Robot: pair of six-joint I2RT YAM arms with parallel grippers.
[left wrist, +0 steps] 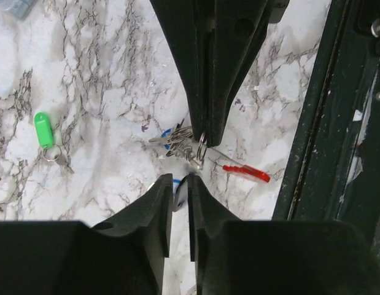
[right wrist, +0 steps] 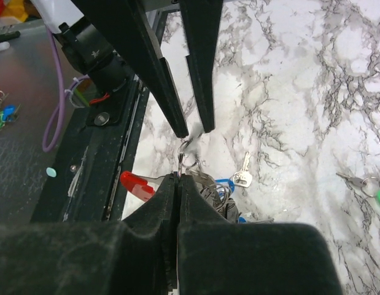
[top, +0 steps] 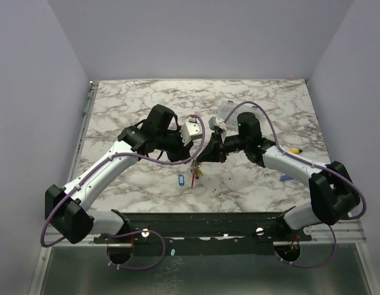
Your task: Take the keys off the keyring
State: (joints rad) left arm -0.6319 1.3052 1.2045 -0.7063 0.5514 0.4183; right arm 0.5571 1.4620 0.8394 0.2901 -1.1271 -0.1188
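Right tool [right wrist: 177, 179] clamps keyring [right wrist: 187, 158]; left tool [right wrist: 194, 130] parted, just beside.

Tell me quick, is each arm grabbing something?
Left end effector: slightly open, holding nothing.
Right end effector: shut on the keyring.

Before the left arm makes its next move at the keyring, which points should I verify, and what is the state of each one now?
1. Right gripper shut on the keyring: ok.
2. Left gripper open to grasp: ok, the table shows between its fingers.
3. One key separated for grasping: not ok, the keys hang bunched under the ring.
4. Red tag not pinched in either gripper: ok, it sticks out to one side.
5. Green-tagged key out of the way: ok, it lies apart on the table.
6. Where the ring's split faces: cannot tell.
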